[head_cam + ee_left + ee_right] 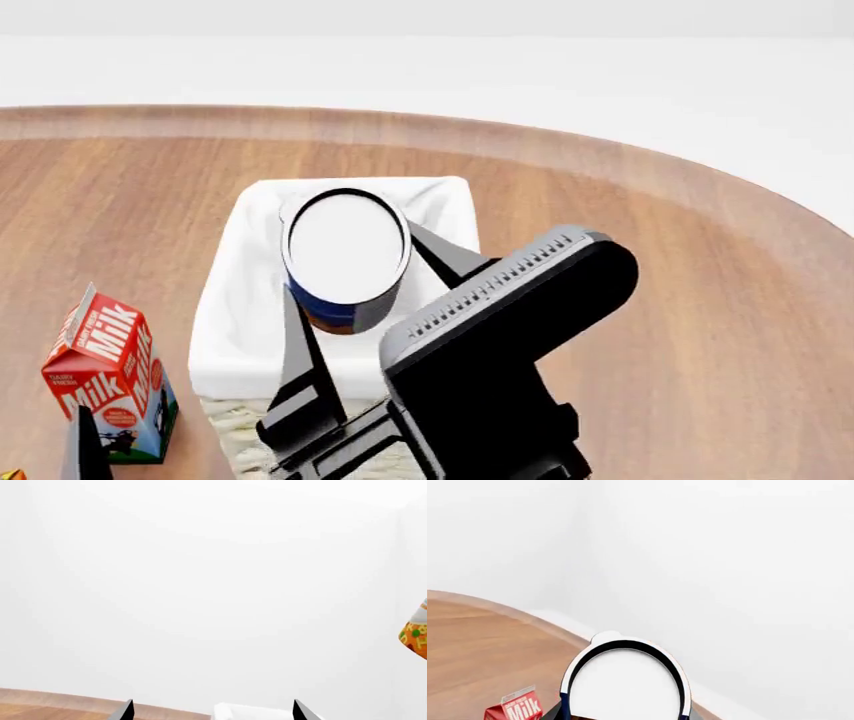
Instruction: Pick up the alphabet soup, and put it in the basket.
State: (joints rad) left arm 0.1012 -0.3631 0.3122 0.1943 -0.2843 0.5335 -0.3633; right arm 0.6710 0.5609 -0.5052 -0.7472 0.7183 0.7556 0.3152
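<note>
The right gripper (350,300) had the alphabet soup (344,262) clamped between its jaws, held up over the basket (234,330) — pickup done, by the look of it, with lowering and release left. A milk carton (110,375) stood just beside the basket. The can hid the basket's floor. The left gripper (212,710) showed only two tips, spread apart, gripping nothing.

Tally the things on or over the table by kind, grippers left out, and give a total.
Cans: 1, the soup, held over the basket by the right gripper
Baskets: 1
Milk cartons: 1
Total: 3
A sliver at the head view's lower left corner is too cut off to count.
</note>
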